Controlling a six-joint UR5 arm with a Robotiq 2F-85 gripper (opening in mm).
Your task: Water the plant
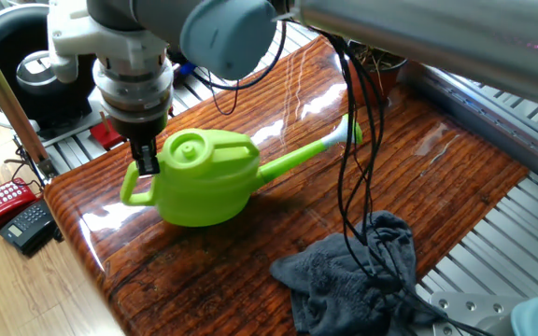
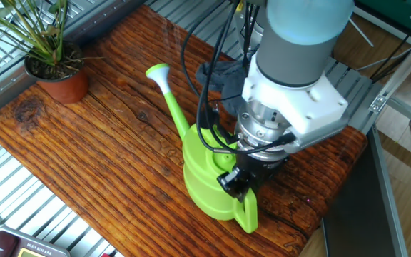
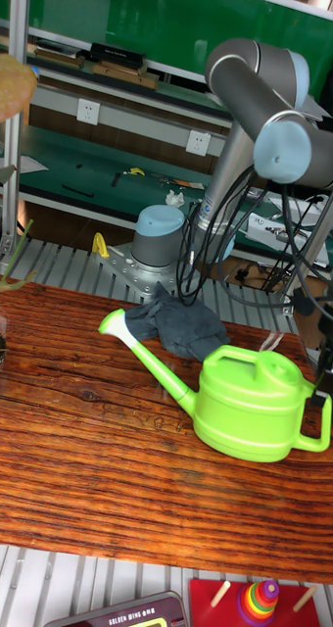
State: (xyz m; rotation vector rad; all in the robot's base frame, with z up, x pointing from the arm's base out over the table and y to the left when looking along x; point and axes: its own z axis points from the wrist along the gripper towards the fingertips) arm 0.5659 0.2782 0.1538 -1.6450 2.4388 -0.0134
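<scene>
Glossy, grained wood surface (image 1: 250, 233); smooth, satin green plastic watering can (image 1: 199, 177); matt, crumpled grey cloth (image 1: 353, 275); matt terracotta pot (image 2: 63, 84); ribbed bare metal around the surface (image 1: 493, 233).

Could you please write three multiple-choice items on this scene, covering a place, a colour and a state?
1. Where does the plant stand?
A. near a table corner, beyond the spout
B. on the grey cloth
C. inside the can

2. What colour is the watering can?
A. red
B. lime green
C. white

3. What is the end effector doing?
A. hanging open above the cloth
B. closed on the can's handle
C. gripping the pot

Answers:
1 A: the pot sits by the table's corner, past the spout tip.
2 B: the body and spout are lime green.
3 B: its fingers clamp the handle.
</scene>
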